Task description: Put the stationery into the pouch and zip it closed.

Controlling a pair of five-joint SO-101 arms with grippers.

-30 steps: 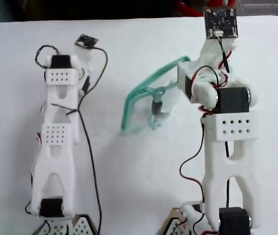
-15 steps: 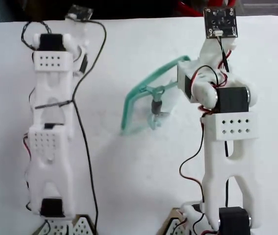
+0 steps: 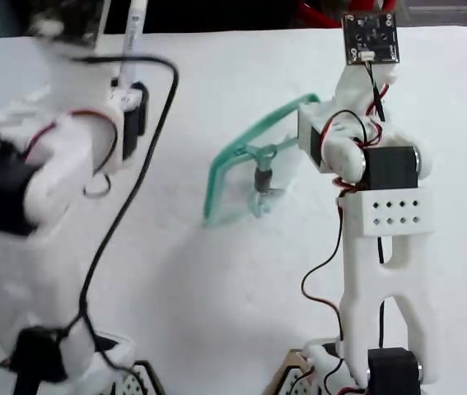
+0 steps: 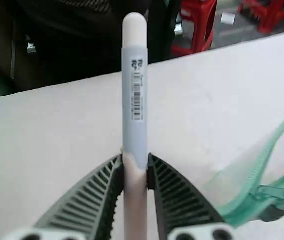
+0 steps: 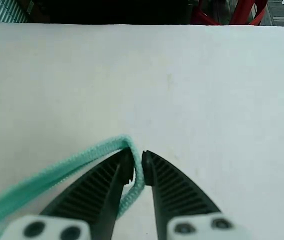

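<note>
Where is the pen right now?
The pen is clamped between the left gripper's jaws, at the high view's upper left near the table's far edge, well left of the green-rimmed pouch.

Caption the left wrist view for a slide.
Left claw shut on a pale grey white-capped pen over the white table.

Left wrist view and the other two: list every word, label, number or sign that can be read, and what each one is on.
Pen, held in the left end effector: a label with a barcode and a few small characters, all too blurred to read.
Pouch: no print on it.
Camera board: no readable marking.
</note>
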